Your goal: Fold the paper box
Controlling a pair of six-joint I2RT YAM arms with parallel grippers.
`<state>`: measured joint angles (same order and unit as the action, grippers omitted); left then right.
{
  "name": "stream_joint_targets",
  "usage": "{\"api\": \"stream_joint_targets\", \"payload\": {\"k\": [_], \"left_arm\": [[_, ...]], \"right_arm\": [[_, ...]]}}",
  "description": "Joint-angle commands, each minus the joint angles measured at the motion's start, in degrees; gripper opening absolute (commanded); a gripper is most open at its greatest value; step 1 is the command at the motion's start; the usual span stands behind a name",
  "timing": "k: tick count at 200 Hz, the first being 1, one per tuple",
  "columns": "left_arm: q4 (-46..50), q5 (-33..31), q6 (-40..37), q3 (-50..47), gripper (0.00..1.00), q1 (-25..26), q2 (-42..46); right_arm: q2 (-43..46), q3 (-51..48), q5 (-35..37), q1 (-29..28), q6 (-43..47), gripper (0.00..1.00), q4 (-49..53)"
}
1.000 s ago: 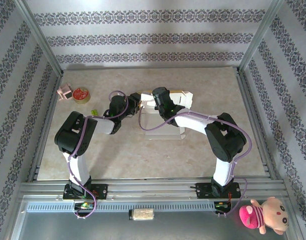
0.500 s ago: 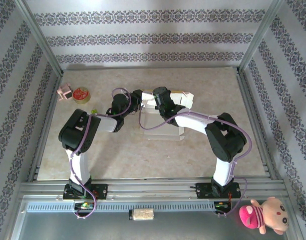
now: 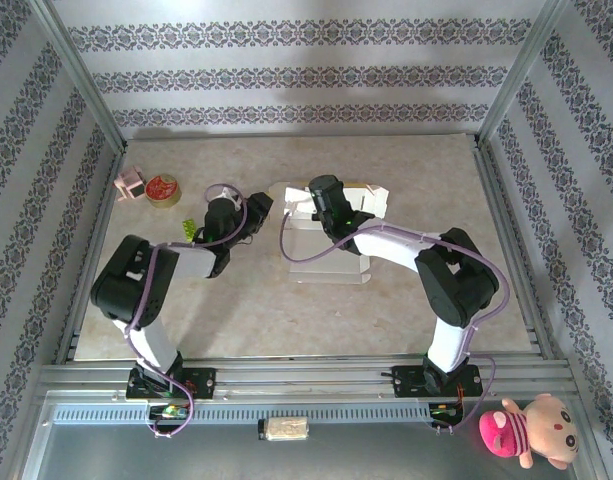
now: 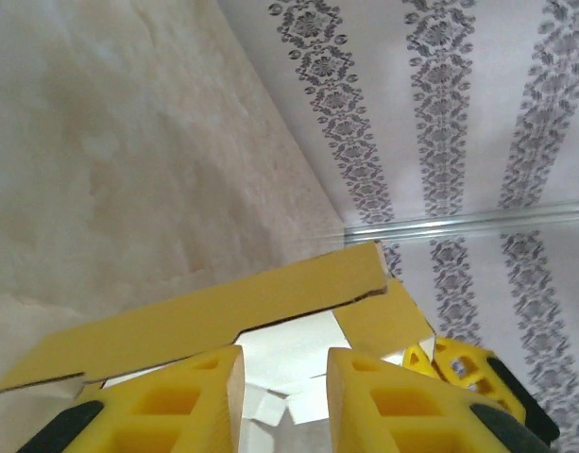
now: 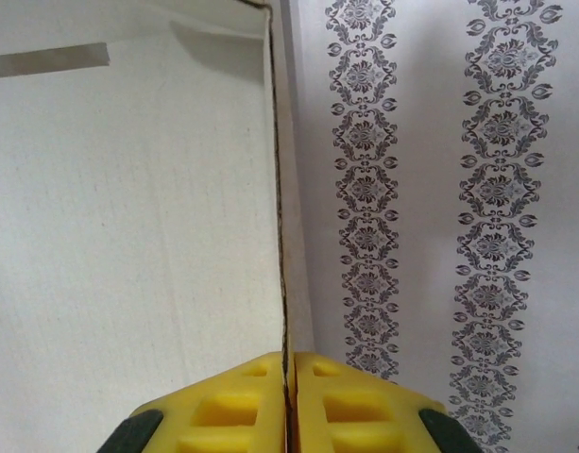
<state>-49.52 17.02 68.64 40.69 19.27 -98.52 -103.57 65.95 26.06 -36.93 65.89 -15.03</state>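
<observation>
Top external view shows you the left gripper (image 3: 258, 207) has backed away from the left end of the paper box (image 3: 364, 196), which stands on the table (image 3: 416, 310) near the middle of its far edge, so that end looks unfinished. Its fingers are spread with nothing between them, while the right gripper (image 5: 287, 363) stays pressed together, pinching a box wall's edge. By the left edge, the red tin (image 3: 163, 190), a pink object (image 3: 131, 183) and a green scrap (image 3: 189, 227) sit well clear; only your right arm crosses the box.
</observation>
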Motion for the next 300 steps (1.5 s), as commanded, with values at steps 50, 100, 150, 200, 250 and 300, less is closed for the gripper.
{"api": "stream_joint_targets", "payload": {"k": [50, 100, 150, 200, 250, 300], "left_arm": [[22.40, -1.20, -32.95, -0.96, 0.22, 3.42, 6.48], [24.52, 2.17, -31.11, 5.12, 0.28, 4.06, -0.03], [26.96, 1.19, -29.71, 11.93, 0.31, 4.04, -6.34], [30.62, -3.05, -31.48, 16.28, 0.37, 4.11, -10.58], [27.97, 3.04, -28.52, 18.64, 0.33, 4.11, -15.03], [25.67, 6.10, -26.98, 19.29, 0.26, 4.13, -16.62]], "right_arm": [[1.06, -0.64, -0.90, 0.56, -1.02, 0.11, -0.44], [0.92, -0.58, -0.59, 0.47, -1.18, 0.11, -0.35], [0.91, -0.66, -0.31, 0.38, -1.09, 0.11, -0.27], [1.00, -0.67, -0.49, 0.36, -1.05, 0.11, -0.40], [1.09, -0.68, -0.49, 0.36, -1.21, 0.11, -0.44], [0.74, -0.54, -0.71, 0.39, -1.47, 0.11, -0.44]]}}
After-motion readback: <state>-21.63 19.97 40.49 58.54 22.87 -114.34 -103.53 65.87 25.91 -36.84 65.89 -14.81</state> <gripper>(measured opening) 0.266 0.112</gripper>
